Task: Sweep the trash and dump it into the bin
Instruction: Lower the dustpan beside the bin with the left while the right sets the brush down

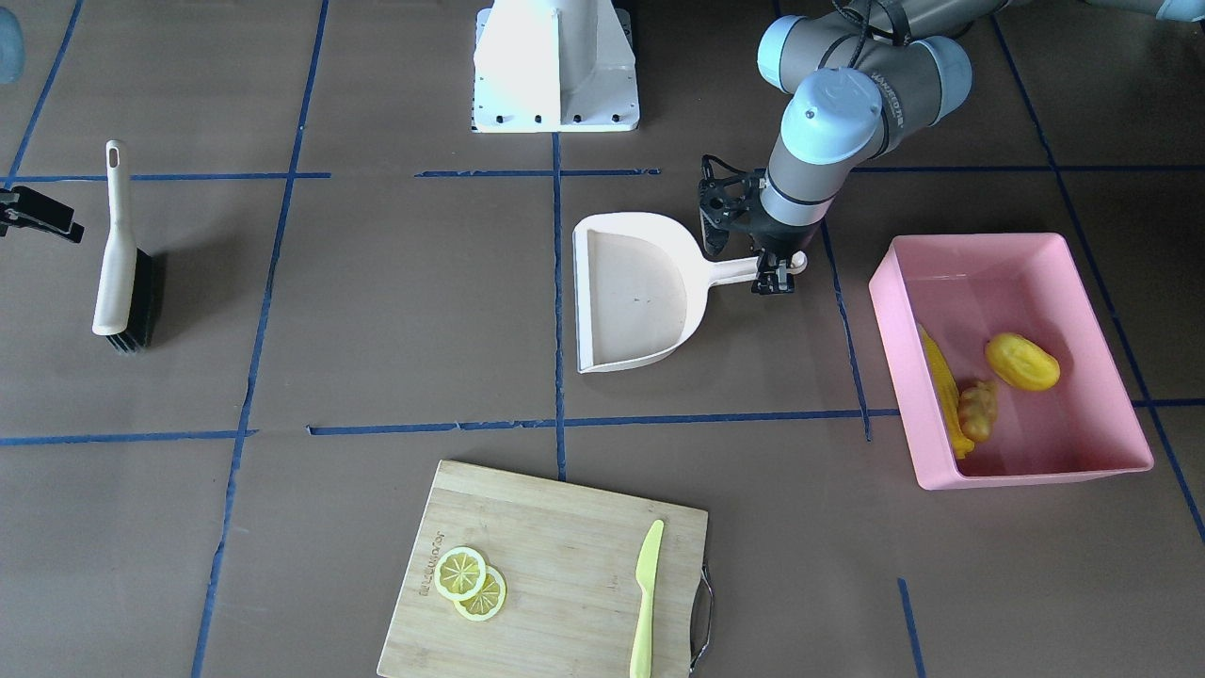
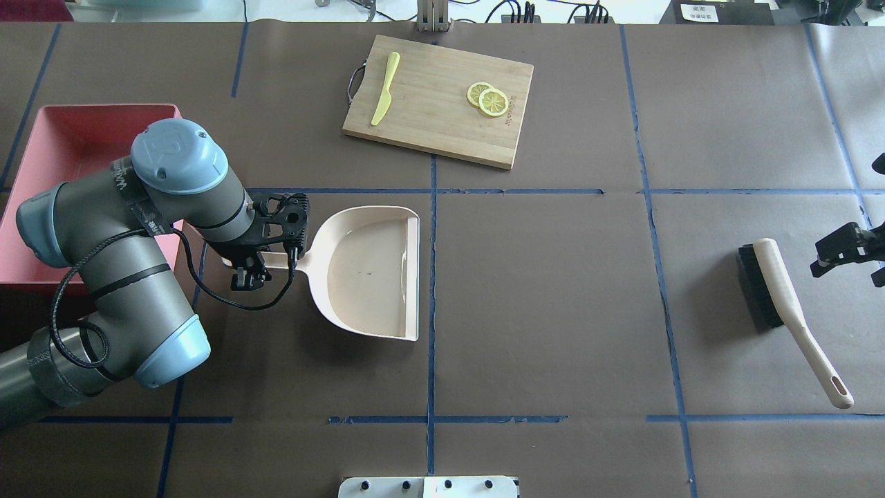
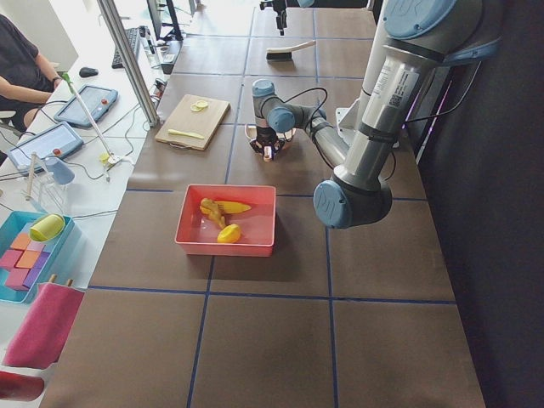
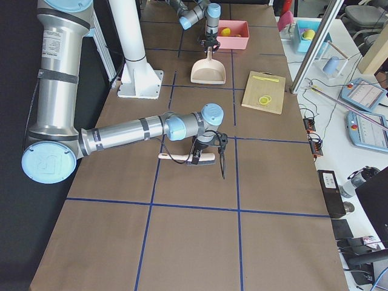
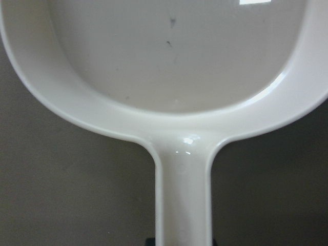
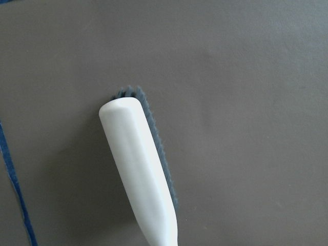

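Left gripper (image 1: 776, 273) points straight down over the left part of the brown table (image 2: 553, 311), its jaws closed on the end of the handle of the cream dustpan (image 2: 366, 277). The left wrist view shows a dark fingertip against each side of that handle.

To the gripper's left and a little farther off sits the pink bin (image 1: 970, 240), partly hidden by the arm in the overhead view. All three pieces of trash lie inside it. The long yellow corn cob (image 1: 941, 381) rests along the bin's right wall, the tan ginger root (image 1: 977, 410) touches the cob towards the far end, and the rounded yellow lump (image 1: 1021, 362) lies near them on the bin's floor.

Right of the gripper, the dustpan is held just above the table, handle to the left and open mouth to the right, with nothing in it. Its straight front edge runs just beside a blue tape line.

Beyond the dustpan, at the far side, is a wooden cutting board (image 2: 429, 117). A lime-green knife (image 2: 384, 90) lies on its left part, and two overlapping lemon slices (image 2: 488, 99) lie on its right part.

Well to the right, a cream brush (image 2: 781, 297) lies on the table, black bristles facing left and handle running near and right. The right gripper (image 2: 847, 250) hangs at the right edge beside the brush head and holds nothing. Its jaws are spread wide.
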`<move>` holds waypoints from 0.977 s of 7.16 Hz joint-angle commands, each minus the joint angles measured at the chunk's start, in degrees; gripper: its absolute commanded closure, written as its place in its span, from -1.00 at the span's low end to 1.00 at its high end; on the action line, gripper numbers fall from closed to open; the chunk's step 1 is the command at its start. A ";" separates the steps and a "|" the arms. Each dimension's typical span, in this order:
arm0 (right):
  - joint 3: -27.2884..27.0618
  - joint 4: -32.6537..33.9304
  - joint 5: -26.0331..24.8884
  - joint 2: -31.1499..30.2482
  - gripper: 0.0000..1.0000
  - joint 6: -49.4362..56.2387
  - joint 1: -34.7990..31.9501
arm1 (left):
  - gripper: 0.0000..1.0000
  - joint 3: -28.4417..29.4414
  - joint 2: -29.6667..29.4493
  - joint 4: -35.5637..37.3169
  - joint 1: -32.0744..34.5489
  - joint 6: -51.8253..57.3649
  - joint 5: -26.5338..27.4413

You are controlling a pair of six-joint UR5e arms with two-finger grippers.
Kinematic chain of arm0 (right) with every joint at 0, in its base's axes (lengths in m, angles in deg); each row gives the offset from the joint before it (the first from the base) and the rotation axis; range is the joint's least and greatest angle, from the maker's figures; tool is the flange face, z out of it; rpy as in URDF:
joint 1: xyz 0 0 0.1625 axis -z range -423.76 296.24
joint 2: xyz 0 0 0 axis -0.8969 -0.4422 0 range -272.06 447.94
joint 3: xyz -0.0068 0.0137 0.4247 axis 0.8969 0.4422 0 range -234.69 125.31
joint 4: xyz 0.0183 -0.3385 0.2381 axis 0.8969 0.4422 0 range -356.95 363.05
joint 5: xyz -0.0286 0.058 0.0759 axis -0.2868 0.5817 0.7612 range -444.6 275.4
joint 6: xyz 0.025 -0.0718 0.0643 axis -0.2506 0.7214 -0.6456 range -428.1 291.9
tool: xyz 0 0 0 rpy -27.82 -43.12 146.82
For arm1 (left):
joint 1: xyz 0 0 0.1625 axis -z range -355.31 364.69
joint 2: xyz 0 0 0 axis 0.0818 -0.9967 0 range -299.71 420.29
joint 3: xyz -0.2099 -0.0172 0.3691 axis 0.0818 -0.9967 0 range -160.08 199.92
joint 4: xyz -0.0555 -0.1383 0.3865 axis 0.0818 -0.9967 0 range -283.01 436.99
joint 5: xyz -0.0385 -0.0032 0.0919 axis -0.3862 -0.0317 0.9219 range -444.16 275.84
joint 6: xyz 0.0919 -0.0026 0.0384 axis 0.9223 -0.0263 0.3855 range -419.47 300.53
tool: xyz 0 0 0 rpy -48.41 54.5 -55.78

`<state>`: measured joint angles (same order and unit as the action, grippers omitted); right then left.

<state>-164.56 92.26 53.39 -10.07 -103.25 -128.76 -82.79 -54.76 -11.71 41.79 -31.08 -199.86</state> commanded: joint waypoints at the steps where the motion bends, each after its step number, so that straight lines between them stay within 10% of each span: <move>1: 0.01 0.09 0.09 0.01 -1.00 -0.09 -0.03 | -0.99 -0.56 -0.17 3.41 -0.19 0.08 0.11; 4: 0.01 0.00 0.09 0.45 -1.00 -0.09 -0.03 | -1.00 -2.32 -0.78 5.55 -0.19 1.05 11.61; 7: -0.08 0.00 0.17 0.54 -1.00 0.00 -2.48 | -1.00 -6.52 -0.44 6.43 0.51 -6.55 11.37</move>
<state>-164.60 92.26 53.50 -9.58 -103.33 -129.98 -87.25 -55.61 -5.55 41.82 -33.26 -188.58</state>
